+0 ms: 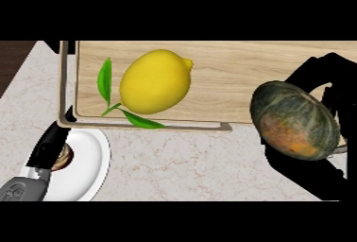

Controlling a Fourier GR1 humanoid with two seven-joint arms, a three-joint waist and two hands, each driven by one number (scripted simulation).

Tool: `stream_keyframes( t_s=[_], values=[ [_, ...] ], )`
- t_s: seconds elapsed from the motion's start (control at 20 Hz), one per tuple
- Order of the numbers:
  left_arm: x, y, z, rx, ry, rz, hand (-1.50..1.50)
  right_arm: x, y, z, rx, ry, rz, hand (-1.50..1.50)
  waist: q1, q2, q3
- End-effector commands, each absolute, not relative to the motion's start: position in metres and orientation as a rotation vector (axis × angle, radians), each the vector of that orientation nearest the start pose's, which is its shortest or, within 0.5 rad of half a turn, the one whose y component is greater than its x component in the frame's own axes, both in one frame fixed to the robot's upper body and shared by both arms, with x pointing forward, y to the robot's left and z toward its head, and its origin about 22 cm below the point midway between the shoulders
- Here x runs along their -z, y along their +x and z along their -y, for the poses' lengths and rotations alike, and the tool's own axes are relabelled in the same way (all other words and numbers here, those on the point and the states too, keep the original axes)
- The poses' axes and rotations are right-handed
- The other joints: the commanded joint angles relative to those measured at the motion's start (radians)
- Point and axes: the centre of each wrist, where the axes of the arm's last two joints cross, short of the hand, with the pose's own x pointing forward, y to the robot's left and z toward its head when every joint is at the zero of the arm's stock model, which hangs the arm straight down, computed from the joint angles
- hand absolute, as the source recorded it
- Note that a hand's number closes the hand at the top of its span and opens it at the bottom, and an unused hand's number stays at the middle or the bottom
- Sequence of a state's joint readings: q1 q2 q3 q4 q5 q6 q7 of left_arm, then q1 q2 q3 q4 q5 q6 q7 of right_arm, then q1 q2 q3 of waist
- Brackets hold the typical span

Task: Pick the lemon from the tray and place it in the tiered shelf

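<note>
just unlabelled lemon point(156, 81) on tray point(230, 66)

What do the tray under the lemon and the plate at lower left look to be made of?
The tray looks like pale wood with a matte finish: straight grain lines run across it. The plate looks like glazed white ceramic, smooth and evenly bright, though plastic cannot be ruled out.

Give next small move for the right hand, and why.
Probably let go of the squash and shift left toward the lemon. The right hand is curled round the dark green squash at the tray's right end, while the lemon lies untouched on the tray, leaves attached. The left hand is over the white plate.
</note>
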State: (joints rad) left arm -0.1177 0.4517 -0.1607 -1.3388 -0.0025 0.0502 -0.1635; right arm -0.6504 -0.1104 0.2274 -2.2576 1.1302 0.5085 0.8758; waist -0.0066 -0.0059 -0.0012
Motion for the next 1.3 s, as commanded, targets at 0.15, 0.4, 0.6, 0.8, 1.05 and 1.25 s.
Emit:
stream_keyframes(
  t_s=[0.15, 0.4, 0.6, 0.8, 1.05, 1.25],
  values=[
    [-0.015, 0.268, -0.327, 0.471, 0.289, 1.57, 0.0, -0.328, 0.214, 0.175, -0.607, -1.37, 1.533, 1.5, 0.002, -0.001, 0.0],
    [-0.014, 0.263, -0.329, 0.475, 0.288, 1.575, 0.0, -0.343, 0.236, 0.199, -0.714, -1.402, 1.408, 1.5, 0.005, 0.001, 0.0],
    [-0.009, 0.257, -0.325, 0.473, 0.287, 1.57, 0.0, -0.348, 0.251, 0.234, -0.711, -1.432, 1.32, 1.5, 0.007, 0.003, 0.001],
    [-0.011, 0.262, -0.313, 0.454, 0.27, 1.565, 0.0, -0.33, 0.269, 0.267, -0.709, -1.478, 1.28, 1.5, 0.01, 0.006, 0.002],
    [0.024, 0.263, -0.304, 0.472, 0.269, 1.578, 0.0, -0.321, 0.275, 0.293, -0.746, -1.396, 1.307, 1.5, 0.004, 0.007, 0.001],
    [-0.004, 0.273, -0.311, 0.464, 0.29, 1.583, 0.0, -0.282, 0.292, 0.305, -0.779, -1.34, 1.311, 1.5, 0.009, 0.007, 0.001]
  ],
)
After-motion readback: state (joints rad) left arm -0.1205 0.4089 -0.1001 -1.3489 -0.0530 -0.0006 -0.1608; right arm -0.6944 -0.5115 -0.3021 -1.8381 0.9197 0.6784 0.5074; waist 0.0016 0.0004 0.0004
